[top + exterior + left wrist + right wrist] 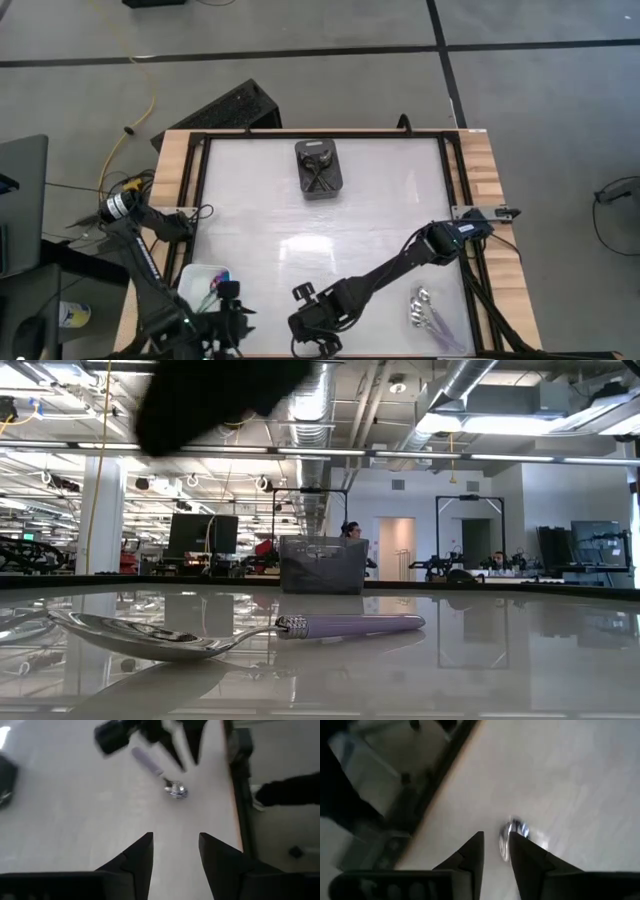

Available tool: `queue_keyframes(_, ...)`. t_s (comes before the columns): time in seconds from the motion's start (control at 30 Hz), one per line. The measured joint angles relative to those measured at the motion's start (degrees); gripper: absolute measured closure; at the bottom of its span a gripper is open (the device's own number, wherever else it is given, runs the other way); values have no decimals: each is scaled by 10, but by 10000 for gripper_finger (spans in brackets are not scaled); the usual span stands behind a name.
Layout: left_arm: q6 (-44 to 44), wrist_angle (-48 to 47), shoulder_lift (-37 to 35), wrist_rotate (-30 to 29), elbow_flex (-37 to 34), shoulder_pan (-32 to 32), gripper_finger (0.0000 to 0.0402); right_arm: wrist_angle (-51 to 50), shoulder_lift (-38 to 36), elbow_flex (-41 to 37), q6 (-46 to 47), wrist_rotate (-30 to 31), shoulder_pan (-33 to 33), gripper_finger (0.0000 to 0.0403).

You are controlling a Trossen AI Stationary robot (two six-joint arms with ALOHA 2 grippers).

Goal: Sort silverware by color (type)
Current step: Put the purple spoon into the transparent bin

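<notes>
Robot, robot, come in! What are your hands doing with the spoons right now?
Right gripper low over the lavender-handled spoon, fingers above its bowl, not lifted. Left gripper open, empty, near the white tray. Nothing blocking.

Grey concrete floor (300, 40) with dark seams surrounds the table; exposed ducts (470, 380) run under the ceiling.

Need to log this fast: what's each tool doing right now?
Left tool: open, holding nothing.
Right tool: partly open above a spoon, holding nothing.
</notes>
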Motion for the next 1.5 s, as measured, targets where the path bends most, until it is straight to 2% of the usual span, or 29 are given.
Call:
queue_keyframes(0.13, 50, 17, 0, 18, 0, 15, 249, -13, 8, -14, -4, 14, -2, 249)
queue_keyframes(0.37, 52, 14, 0, 8, 0, 15, 228, 3, 4, -41, -34, 20, -12, 168)
queue_keyframes(0.6, 47, 15, 0, 7, -19, 8, 229, 28, 4, -109, -38, 18, -26, 162)
queue_keyframes(0.77, 44, 19, 0, 9, -36, 9, 230, 48, 0, -136, -47, 18, -31, 181)
queue_keyframes(0.87, 43, 20, 0, 5, -45, 10, 231, 42, 0, -140, -65, 18, -28, 209)
queue_keyframes(1.03, 33, 25, 0, 3, -63, 8, 231, 39, 0, -140, -69, 19, -23, 299)
queue_keyframes(1.17, 51, 38, 0, 4, -66, 2, 231, 32, 0, -137, -34, 18, -18, 377)
queue_keyframes(1.33, 137, 87, 0, 16, -66, 5, 231, -19, 6, -91, 25, 17, -17, 370)
queue_keyframes(1.5, 256, 128, 0, 20, -66, 42, 231, -82, 5, -10, 36, 17, -4, 373)
